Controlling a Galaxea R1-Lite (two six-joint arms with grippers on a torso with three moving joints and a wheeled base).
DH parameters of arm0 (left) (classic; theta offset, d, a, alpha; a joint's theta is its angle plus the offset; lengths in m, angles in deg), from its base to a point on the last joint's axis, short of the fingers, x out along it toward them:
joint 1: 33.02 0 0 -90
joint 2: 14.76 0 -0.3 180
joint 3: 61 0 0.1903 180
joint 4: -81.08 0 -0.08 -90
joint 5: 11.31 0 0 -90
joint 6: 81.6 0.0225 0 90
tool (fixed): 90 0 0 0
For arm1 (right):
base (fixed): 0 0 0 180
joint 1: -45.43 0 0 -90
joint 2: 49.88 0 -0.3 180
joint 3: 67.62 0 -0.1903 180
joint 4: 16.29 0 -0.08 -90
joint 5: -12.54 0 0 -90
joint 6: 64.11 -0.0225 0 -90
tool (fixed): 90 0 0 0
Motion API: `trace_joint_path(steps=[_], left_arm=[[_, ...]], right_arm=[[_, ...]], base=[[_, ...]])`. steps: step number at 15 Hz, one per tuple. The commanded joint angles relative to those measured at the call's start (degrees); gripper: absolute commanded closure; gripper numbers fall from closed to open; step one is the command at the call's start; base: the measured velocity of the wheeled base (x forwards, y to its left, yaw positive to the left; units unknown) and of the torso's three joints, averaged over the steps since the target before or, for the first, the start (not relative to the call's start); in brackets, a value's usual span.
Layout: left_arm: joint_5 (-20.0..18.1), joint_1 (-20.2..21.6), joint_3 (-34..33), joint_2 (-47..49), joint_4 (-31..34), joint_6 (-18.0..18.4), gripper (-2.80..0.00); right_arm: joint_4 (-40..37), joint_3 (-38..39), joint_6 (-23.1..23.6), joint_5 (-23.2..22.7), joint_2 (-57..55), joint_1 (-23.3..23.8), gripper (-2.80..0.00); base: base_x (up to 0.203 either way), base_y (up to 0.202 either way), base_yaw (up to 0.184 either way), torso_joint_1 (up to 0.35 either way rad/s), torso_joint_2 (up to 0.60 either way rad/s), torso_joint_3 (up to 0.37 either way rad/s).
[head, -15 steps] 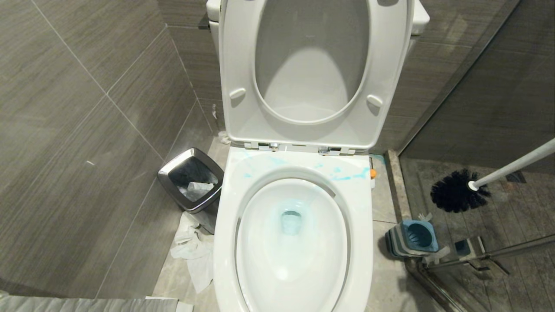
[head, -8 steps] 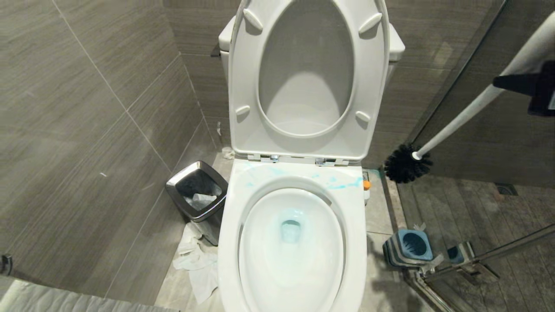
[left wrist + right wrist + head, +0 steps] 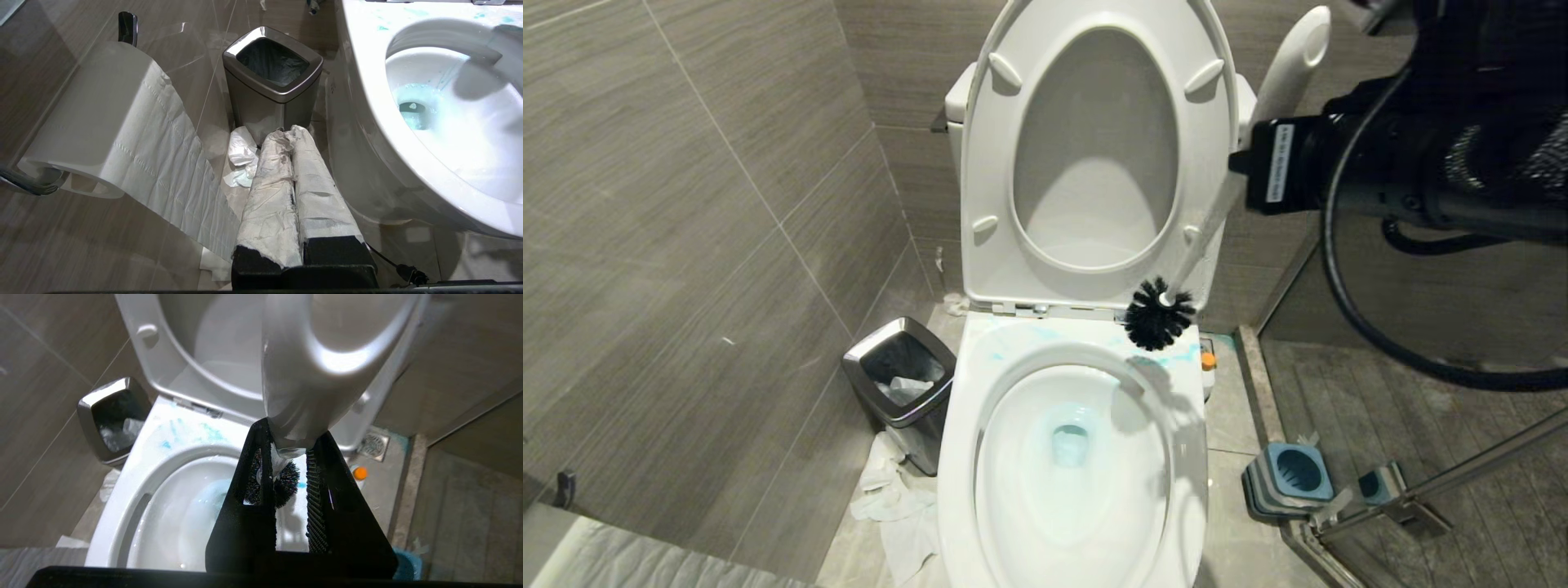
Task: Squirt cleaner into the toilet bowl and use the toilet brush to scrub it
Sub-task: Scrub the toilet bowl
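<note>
The white toilet bowl (image 3: 952, 457) stands open with its seat and lid up. Blue liquid is smeared on the back of the rim and tints the water. My right gripper (image 3: 1241, 175) is shut on the white handle (image 3: 1286, 73) of the toilet brush. The dark brush head (image 3: 1160, 314) hangs just above the bowl's back right rim. In the right wrist view the gripper (image 3: 295, 435) pinches the handle (image 3: 302, 375), with the brush head (image 3: 286, 484) below. The cleaner (image 3: 1209, 358), orange-capped, sits by the toilet's back right corner. My left gripper (image 3: 291, 132), its fingers wrapped in white, is shut and empty, low beside the bowl (image 3: 367, 81).
The blue and grey brush holder (image 3: 1290, 478) stands on the floor right of the toilet, by a glass partition's rail (image 3: 1421, 482). A steel-rimmed waste bin (image 3: 900, 380) and crumpled tissue (image 3: 890, 498) lie left of it. A paper roll (image 3: 102, 122) hangs near my left gripper.
The right arm has swung the brush left, from over the shower floor to above the bowl's back rim, and has come into the head view. The head view has tilted, shifting the whole scene.
</note>
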Motion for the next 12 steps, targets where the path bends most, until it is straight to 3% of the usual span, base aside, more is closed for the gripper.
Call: trace_joint_path(steps=[1,6,12], left_arm=[[-0.02,0.01,-0.09,0.00,0.05,-0.02,0.00],[-0.02,0.01,-0.09,0.00,0.05,-0.02,0.00],[-0.02,0.01,-0.09,0.00,0.05,-0.02,0.00]], right_arm=[[-0.04,-1.34,-1.87,0.37,-6.94,-1.33,0.00],[0.02,-1.65,-8.21,0.18,-16.83,-2.27,0.00],[6.30,-4.08,-8.74,0.14,-29.54,-3.09,0.00]], base=[[0.000,0.000,0.000,0.000,0.00,0.000],[0.000,0.000,0.000,0.000,0.00,0.000],[0.000,0.000,0.000,0.000,0.00,0.000]])
